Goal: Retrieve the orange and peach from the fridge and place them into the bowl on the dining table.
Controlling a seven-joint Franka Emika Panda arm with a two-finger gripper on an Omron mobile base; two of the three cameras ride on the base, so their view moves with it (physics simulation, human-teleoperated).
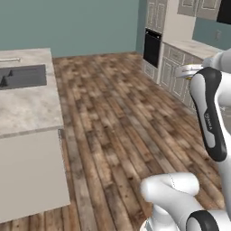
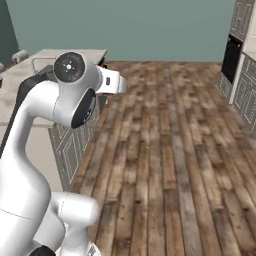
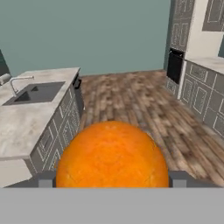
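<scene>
Orange (image 3: 112, 155) is in the tool (image 3: 112, 179), clamped between the two tips, riding above the wood floor with the marble surface (image 3: 26, 120) and its sink off to one side. Looks like half the fetching is done: this fruit needs dropping in the bowl, and the peach is yet to come.

The white arm (image 2: 55, 130) rises at the left of the right base view, elbow bent high; in the hand view the gripper (image 3: 112, 179) clasps the orange (image 3: 112, 153) at bottom centre.
</scene>
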